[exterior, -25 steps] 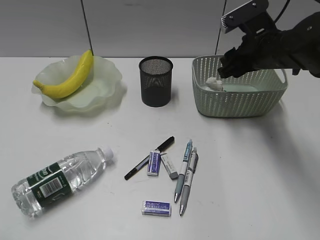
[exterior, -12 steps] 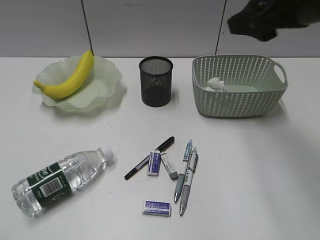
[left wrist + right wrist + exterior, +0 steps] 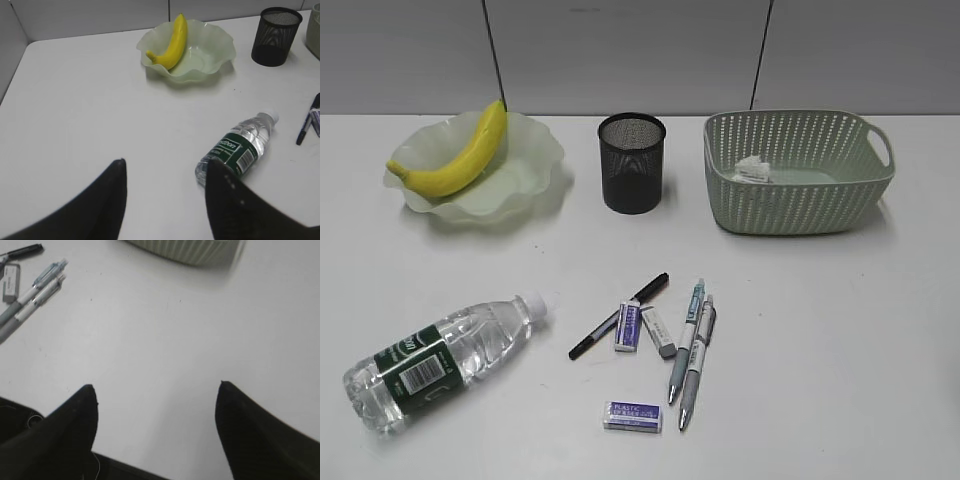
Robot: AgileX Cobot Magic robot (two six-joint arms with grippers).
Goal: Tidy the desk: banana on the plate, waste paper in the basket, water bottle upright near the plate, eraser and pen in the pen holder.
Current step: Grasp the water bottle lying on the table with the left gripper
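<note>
the banana lay on the plate, paper sat in the basket, and the bottle lay on its side. both the left gripper and the right gripper hung spread wide, holding nothing.

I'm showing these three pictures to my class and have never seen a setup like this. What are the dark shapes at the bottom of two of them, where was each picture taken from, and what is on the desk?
This is a two-armed robot at a white desk. One picture looks at the desk from in front; no arm shows in it. The other two come from cameras on the wrists. The dark prongs are fingers: left end effector, right end effector. Both are open and hold nothing.

On the desk: a banana on a plate, a mesh pen holder, a basket with crumpled paper inside, a water bottle lying on its side, and loose pens and erasers.
</note>
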